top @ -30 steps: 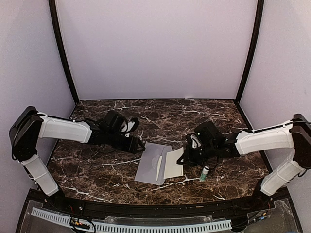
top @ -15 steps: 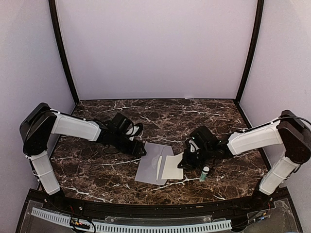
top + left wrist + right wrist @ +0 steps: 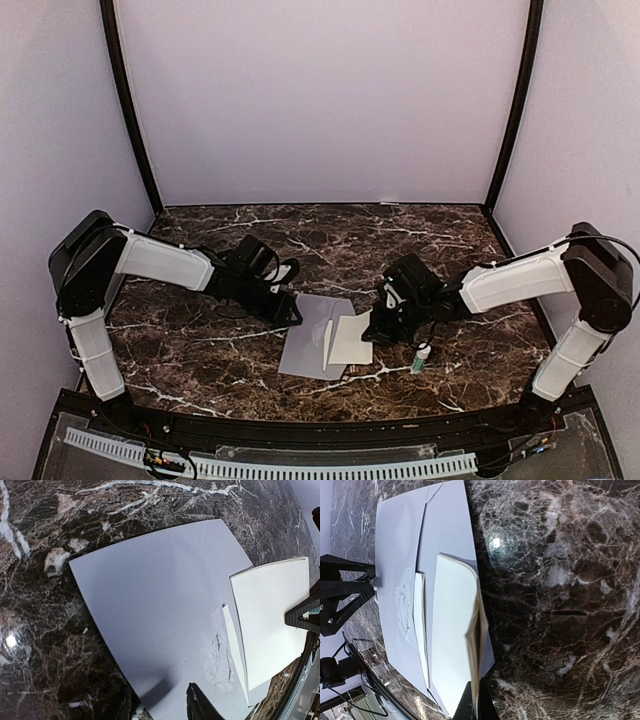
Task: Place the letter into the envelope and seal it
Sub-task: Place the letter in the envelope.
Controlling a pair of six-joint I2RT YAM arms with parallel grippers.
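The grey envelope [image 3: 308, 340] lies flat on the marble table, and it also fills the left wrist view [image 3: 160, 605]. The cream folded letter [image 3: 351, 339] lies over the envelope's right part, with its right edge lifted. My right gripper [image 3: 374, 329] is shut on that raised edge; the right wrist view shows the letter [image 3: 452, 630] pinched between the fingers [image 3: 470, 705]. A narrow pale strip [image 3: 419, 625] lies along the letter's left side. My left gripper [image 3: 293, 313] is open at the envelope's far left corner, one finger [image 3: 200, 705] over the envelope, the other beside it.
A small white and green glue stick [image 3: 422, 357] lies on the table just right of the right gripper. The left gripper's black fingers show in the right wrist view [image 3: 345, 595]. The table's front edge runs close below the envelope.
My right gripper has moved left with the letter, sliding it further over the envelope. My left gripper has shifted slightly right, closer onto the envelope's corner.
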